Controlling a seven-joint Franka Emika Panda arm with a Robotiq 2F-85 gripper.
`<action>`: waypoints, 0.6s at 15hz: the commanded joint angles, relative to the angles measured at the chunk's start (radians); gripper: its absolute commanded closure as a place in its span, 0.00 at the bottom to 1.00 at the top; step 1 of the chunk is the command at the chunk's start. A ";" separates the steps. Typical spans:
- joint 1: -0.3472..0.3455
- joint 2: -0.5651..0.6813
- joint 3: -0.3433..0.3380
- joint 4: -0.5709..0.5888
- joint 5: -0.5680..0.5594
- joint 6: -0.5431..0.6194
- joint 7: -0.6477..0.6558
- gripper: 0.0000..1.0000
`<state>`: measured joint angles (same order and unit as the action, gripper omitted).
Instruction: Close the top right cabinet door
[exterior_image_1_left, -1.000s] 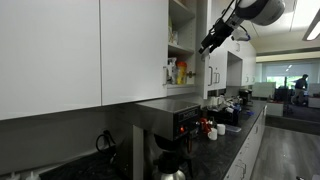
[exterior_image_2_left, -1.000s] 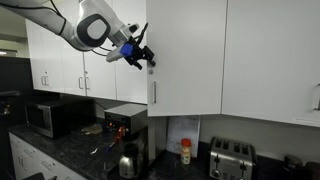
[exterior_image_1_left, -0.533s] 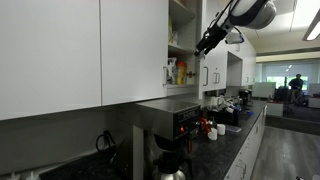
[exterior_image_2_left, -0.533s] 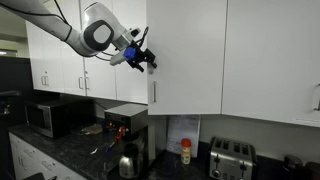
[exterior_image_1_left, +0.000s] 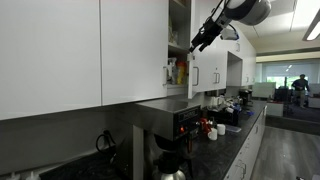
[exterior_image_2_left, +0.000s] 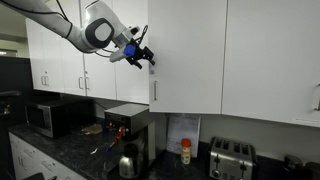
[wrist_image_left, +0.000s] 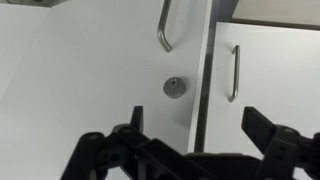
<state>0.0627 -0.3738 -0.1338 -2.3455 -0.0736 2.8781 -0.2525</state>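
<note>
The top right cabinet door (exterior_image_2_left: 188, 55) is a plain white panel with a slim silver bar handle (exterior_image_2_left: 152, 92) near its lower corner. In an exterior view the door (exterior_image_1_left: 200, 70) stands partly open in front of the cabinet shelves. My gripper (exterior_image_1_left: 200, 40) is against the door's outer face near the free edge, and it also shows in an exterior view (exterior_image_2_left: 141, 57). In the wrist view the door (wrist_image_left: 90, 80) fills the frame with its handle (wrist_image_left: 163, 30), and my gripper (wrist_image_left: 192, 125) is open and empty close to it.
Bottles (exterior_image_1_left: 178, 72) stand on the shelf inside the cabinet. A neighbouring white door (wrist_image_left: 260, 80) lies beyond a dark gap. On the dark counter are a coffee machine (exterior_image_2_left: 125, 120), a kettle (exterior_image_2_left: 128, 160), a microwave (exterior_image_2_left: 50, 117) and a toaster (exterior_image_2_left: 232, 158).
The arm has moved toward the cabinet and the door has swung further toward shut. The gripper stayed open.
</note>
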 joint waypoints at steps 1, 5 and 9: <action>0.078 0.052 -0.054 0.080 0.082 -0.057 -0.058 0.00; 0.101 0.138 -0.079 0.176 0.115 -0.124 -0.050 0.00; 0.054 0.238 -0.038 0.277 0.127 -0.174 -0.050 0.00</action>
<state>0.1466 -0.2264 -0.1981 -2.1736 0.0199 2.7612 -0.2757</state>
